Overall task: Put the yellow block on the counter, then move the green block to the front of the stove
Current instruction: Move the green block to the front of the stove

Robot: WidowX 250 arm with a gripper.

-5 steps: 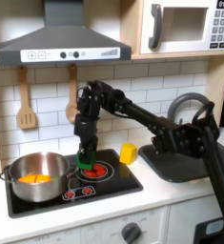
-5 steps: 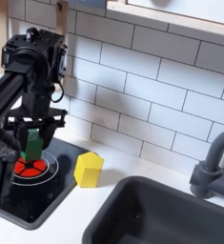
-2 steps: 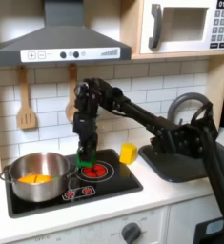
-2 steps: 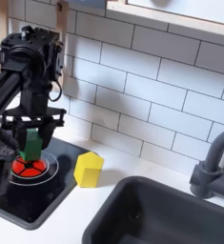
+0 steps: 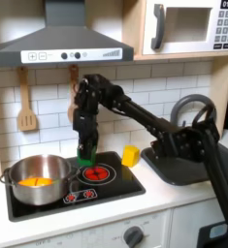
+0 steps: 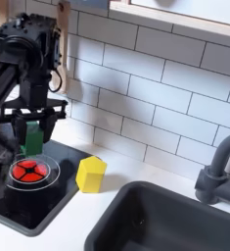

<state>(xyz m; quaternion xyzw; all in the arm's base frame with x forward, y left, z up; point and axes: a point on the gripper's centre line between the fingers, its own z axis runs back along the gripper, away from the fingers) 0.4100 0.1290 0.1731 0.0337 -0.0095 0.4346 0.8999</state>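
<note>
The green block (image 5: 85, 153) (image 6: 33, 141) hangs above the black stove (image 5: 106, 184) (image 6: 38, 191), over its red ring burner (image 6: 28, 171). My gripper (image 5: 84, 150) (image 6: 32, 137) is shut on the green block from above. In both exterior views the yellow block (image 5: 131, 155) (image 6: 91, 174) rests on the off-white counter (image 5: 169, 194) (image 6: 92, 211), between the stove's edge and the dark sink basin (image 5: 188, 165) (image 6: 175, 221). The gripper is to the left of the yellow block in both exterior views, well apart from it.
A steel pot (image 5: 38, 180) with orange-yellow toy food inside stands on the stove at the first exterior view's left. A wooden spatula (image 5: 26, 102) hangs on the tiled back wall. A dark faucet (image 6: 219, 176) rises behind the sink.
The gripper has risen with the green block, lifting it off the red burner. The yellow block has not moved.
</note>
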